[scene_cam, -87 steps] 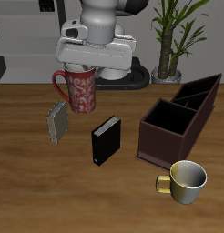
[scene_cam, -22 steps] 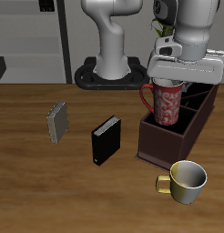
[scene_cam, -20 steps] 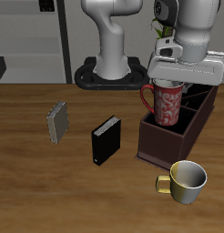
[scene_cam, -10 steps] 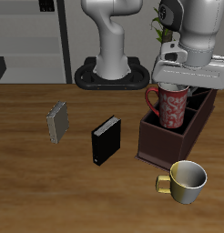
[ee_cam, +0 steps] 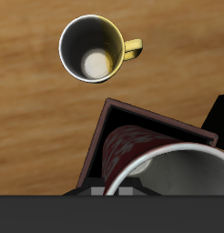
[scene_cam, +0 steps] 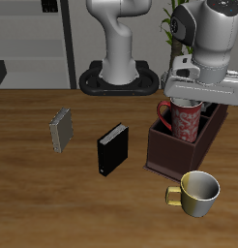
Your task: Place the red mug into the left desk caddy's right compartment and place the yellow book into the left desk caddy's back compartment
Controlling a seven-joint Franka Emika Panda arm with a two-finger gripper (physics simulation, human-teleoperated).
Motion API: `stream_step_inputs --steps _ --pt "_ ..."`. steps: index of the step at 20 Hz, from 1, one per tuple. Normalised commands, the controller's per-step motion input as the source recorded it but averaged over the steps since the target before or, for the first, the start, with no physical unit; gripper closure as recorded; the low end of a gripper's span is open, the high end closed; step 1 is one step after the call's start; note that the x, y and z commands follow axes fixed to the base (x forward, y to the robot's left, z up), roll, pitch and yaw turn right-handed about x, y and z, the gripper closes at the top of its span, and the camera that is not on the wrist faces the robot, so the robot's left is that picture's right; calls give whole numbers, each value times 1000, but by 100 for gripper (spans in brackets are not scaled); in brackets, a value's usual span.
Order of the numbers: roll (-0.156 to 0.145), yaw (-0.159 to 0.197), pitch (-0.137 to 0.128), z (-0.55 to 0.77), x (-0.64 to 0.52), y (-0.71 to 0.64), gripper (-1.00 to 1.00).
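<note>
A black book (scene_cam: 112,148) stands upright on the wooden table (scene_cam: 53,203), near the middle. A yellow-and-white mug (scene_cam: 197,193) with a golden handle sits upright nearer the table's front edge. A potted plant (scene_cam: 172,39) stands behind the table.

The red mug (ee_cam: 132,150) hangs upright inside the left desk caddy (ee_cam: 94,150); a yellow-and-white mug (ee_cam: 92,47) stands apart on the table (ee_cam: 32,118).

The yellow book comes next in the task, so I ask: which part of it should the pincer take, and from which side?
The yellow book stands upright on the table, thin and free on all sides. Probably best: come down from above and close the pincer across its thin thickness at the upper edge, gripping both covers.
</note>
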Motion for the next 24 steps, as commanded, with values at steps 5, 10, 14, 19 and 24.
stream_step_inputs --steps 5,10,14,19,24 --pt "10 3 36 -194 39 66 100" --pt "7 -42 58 -183 30 -30 -100" --pt "-21 -20 20 -83 -11 -67 -100" --pt "7 -12 33 -108 4 -31 -100" --pt "17 -8 26 -79 -37 -6 -100"
